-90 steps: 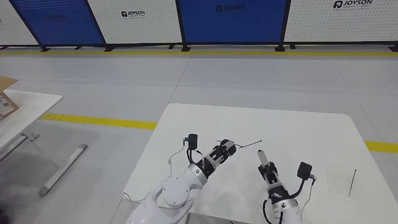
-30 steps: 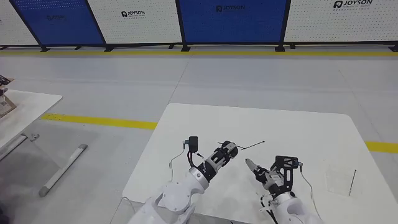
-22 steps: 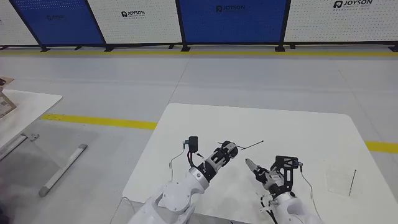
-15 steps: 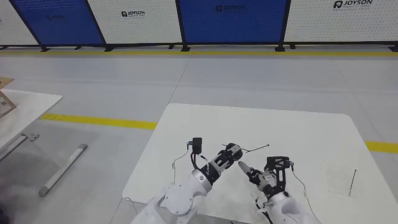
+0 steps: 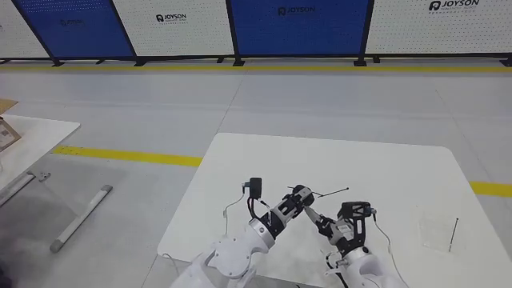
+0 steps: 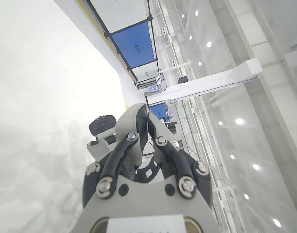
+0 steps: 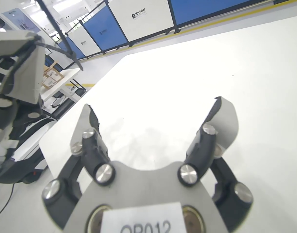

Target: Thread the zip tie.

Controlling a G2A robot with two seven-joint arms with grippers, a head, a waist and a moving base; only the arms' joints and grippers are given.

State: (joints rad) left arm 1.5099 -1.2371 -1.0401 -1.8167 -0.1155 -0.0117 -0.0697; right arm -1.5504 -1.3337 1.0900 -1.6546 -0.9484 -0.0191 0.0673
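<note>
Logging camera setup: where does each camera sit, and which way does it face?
Top view: above the arms, looking down on the white table; both arms show.
Left wrist view: behind the shut left gripper, facing along the table toward the ceiling.
Right wrist view: behind the open right gripper, facing across the table.
Top and right wrist views share the thin black plastic zip tie.

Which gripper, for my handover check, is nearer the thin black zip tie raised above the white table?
Left. The left gripper is shut on the thin black zip tie; the open right gripper is close beside it, apart.
</note>
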